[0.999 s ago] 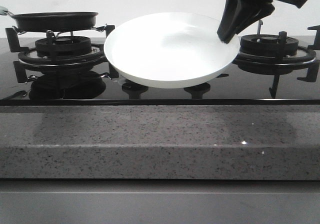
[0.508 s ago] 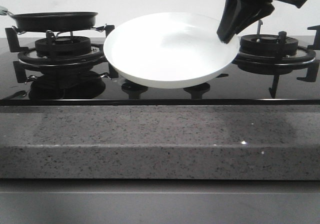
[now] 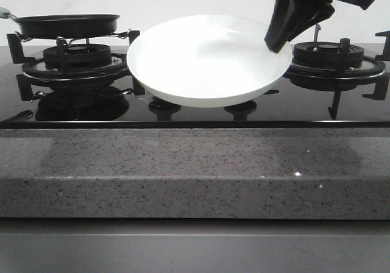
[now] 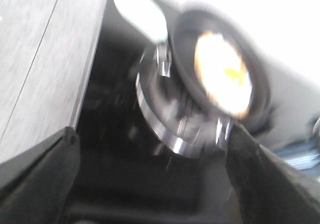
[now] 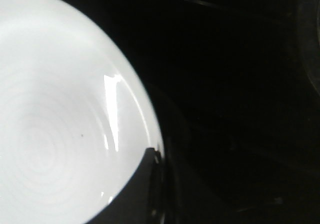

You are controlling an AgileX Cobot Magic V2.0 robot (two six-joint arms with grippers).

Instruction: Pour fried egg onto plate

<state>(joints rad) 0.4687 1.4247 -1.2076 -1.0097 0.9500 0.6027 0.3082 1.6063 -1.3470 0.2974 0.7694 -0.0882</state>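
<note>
The white plate (image 3: 207, 60) hangs tilted over the middle of the stove, its inside facing the front. My right gripper (image 3: 279, 41) is shut on its right rim; in the right wrist view one dark finger (image 5: 142, 189) lies over the plate (image 5: 55, 124) at its edge. The fried egg (image 4: 222, 74), pale with a yellow centre, lies in the black frying pan (image 4: 260, 101), which stands on the left burner (image 3: 76, 56). The egg is hidden in the front view behind the pan's (image 3: 67, 24) wall. My left gripper (image 4: 150, 184) is open, short of the pan, its view blurred.
The pan's pale handle (image 4: 137, 9) points away to the left. A second burner grate (image 3: 338, 63) stands at the right, behind the right gripper. Black glass hob (image 3: 195, 111) lies under the plate, and a grey speckled counter edge (image 3: 195, 163) runs along the front.
</note>
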